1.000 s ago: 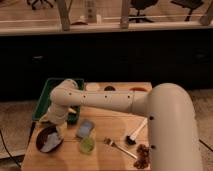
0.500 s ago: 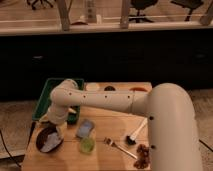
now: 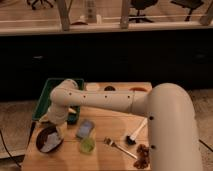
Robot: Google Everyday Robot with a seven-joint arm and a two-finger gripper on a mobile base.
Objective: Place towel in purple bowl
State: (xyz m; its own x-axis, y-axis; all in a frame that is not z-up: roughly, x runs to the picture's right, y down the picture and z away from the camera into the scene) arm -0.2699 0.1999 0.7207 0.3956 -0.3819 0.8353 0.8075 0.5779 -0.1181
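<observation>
Pale cloth, the towel (image 3: 49,144), is lying soft and light inside the purple bowl (image 3: 40,135) on the table (image 3: 115,160), likely best pinched at a raised fold, while the end effector (image 3: 59,129) is hovering just above, its opening hidden.

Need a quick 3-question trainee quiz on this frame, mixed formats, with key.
1. True or false: the towel lies in the purple bowl.
2. Multiple choice: the end effector is (A) over the green tray's far edge, (B) just above the bowl at the table's front-left corner, (C) beside the fork.
3. Fill in: the small green cup stands directly in front of the ____ packet.

Key: 1 true. 2 B; the arm bends down to the bowl, while the green tray lies behind it and the fork is to the right on the table. 3 blue.
</observation>
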